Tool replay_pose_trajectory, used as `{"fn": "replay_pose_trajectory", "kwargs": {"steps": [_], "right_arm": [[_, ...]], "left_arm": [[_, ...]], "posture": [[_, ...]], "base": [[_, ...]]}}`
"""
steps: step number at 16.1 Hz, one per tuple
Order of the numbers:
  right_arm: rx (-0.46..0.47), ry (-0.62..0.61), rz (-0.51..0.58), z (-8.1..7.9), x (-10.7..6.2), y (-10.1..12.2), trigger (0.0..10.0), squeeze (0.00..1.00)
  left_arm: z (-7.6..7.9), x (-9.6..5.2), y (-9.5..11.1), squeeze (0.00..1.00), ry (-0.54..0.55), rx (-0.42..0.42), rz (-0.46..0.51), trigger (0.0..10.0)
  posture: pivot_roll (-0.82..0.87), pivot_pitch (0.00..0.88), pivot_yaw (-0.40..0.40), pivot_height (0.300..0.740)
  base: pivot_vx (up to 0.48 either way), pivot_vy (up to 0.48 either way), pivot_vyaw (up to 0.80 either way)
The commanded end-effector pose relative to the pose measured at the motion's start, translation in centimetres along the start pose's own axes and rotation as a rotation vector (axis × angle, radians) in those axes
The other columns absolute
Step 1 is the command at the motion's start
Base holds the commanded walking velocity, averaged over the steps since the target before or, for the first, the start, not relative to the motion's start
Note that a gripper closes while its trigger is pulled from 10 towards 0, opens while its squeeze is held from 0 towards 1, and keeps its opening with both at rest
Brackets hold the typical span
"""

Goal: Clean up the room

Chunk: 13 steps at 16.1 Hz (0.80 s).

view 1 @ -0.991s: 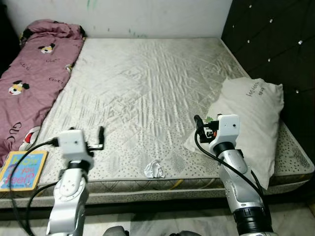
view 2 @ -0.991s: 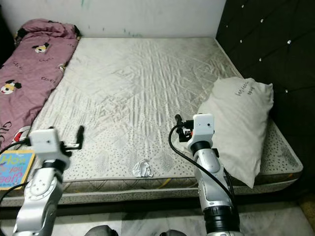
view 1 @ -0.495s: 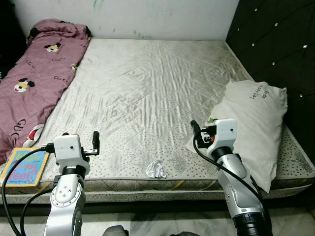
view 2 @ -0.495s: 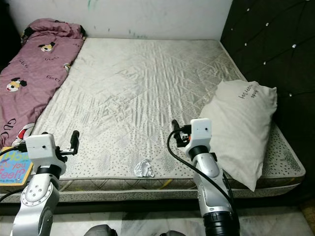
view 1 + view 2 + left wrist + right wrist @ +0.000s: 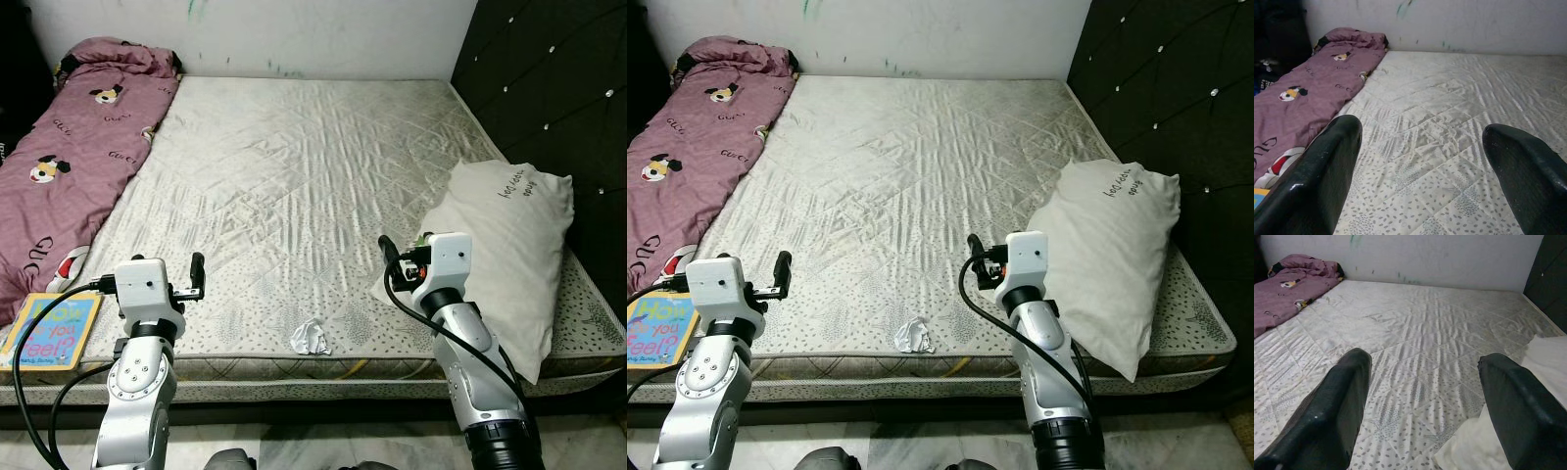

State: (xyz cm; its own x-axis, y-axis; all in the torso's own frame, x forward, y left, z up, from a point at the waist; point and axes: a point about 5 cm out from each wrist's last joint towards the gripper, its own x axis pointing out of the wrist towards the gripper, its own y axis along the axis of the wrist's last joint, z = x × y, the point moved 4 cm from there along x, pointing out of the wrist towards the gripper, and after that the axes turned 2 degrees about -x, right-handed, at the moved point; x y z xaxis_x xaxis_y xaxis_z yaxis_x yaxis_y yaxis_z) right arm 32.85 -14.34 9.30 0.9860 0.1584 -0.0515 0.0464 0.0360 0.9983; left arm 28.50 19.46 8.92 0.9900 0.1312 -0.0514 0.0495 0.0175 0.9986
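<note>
A crumpled white tissue point(image 5: 310, 337) lies near the front edge of the bare mattress point(image 5: 294, 166). My left gripper point(image 5: 197, 274) hovers open over the mattress's front left, left of the tissue, its fingers point(image 5: 1327, 161) wide apart with nothing between them. To the right of the tissue my right gripper point(image 5: 387, 257) is also open and empty, with the white pillow point(image 5: 500, 245) right beside it. That pillow's corner point(image 5: 1469, 450) lies by the right fingers point(image 5: 1513, 406). A colourful children's book point(image 5: 49, 328) rests on the front left corner.
A purple cartoon-print blanket point(image 5: 69, 147) runs along the bed's left side up to the wall. A dark padded headboard point(image 5: 558, 88) stands on the right. The mattress front edge point(image 5: 323, 367) drops to the floor just before me.
The whole view has shifted a little, so the camera moved. Both grippers stay open and empty over the front of the mattress; the tissue, pillow and book lie as before.
</note>
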Motion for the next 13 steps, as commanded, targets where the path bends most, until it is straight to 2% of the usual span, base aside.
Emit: {"fn": "replay_pose_trajectory", "kwargs": {"steps": [1,7,9,13], "right_arm": [[0.005,0.010,0.000,-0.16,0.27,0.22,10.0,0.00],[0.014,0.002,-0.004,-0.11,0.18,0.10,10.0,0.00],[0.017,0.002,-0.007,-0.11,0.17,0.04,10.0,0.00],[0.026,-0.001,-0.016,-0.14,0.14,-0.15,10.0,0.00]], "left_arm": [[-0.08,0.15,0.02,0.00,0.006,-0.003,-0.003,10.0],[-0.10,0.12,-0.12,0.00,0.009,-0.013,-0.012,10.0],[0.11,0.21,-0.40,0.00,-0.004,-0.016,-0.029,10.0],[0.07,0.20,-0.52,0.00,-0.004,-0.019,-0.037,10.0]], "posture": [[0.12,0.000,-0.028,0.708],[0.11,0.000,-0.022,0.643],[0.11,0.000,-0.020,0.608],[0.11,0.000,-0.018,0.608]], "base": [[0.000,0.000,0.00],[0.000,0.000,0.00],[0.000,0.000,0.00],[0.000,0.000,0.00]]}}
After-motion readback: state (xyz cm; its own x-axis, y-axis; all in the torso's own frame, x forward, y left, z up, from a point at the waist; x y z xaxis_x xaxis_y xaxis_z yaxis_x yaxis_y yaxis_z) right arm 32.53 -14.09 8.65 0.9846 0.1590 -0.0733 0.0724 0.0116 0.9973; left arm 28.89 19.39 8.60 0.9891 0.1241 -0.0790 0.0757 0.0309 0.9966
